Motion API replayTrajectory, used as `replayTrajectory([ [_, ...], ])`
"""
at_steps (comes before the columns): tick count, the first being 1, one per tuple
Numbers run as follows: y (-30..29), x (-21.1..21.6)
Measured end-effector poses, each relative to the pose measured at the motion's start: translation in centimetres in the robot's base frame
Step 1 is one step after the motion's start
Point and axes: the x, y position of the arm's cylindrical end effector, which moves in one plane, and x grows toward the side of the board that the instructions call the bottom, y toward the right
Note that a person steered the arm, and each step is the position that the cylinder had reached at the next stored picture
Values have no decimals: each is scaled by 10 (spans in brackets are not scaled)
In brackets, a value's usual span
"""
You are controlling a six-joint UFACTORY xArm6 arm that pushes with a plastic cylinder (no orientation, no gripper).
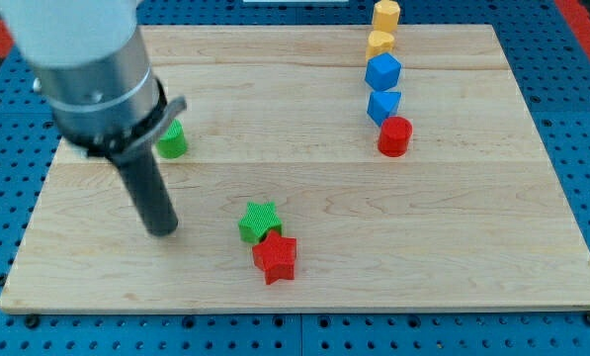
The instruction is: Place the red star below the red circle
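While my tip [162, 229] rests on the wooden board [453, 257], the red star [275, 258] lies just to its right and slightly toward the view's bottom, apart from it. No claw is fitted: the arm ends in a plain dark rod, so nothing is gripped. The rod slants down from the view's upper left. A green star [260, 221] touches the red star's upper left edge, between tip and red star. The red circle [394, 136] sits well to the right, upward, below two blue blocks [382, 72] and two yellow blocks [384, 15]. A green block [172, 141] sits beside the rod, partly hidden.
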Motion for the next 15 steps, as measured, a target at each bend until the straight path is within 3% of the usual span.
replayTrajectory([
  [1, 60, 32],
  [2, 113, 32],
  [5, 180, 20],
  [7, 221, -27],
  [9, 155, -53],
  [11, 223, -53],
  [12, 221, -54],
  [13, 190, -47],
  [15, 127, 24],
])
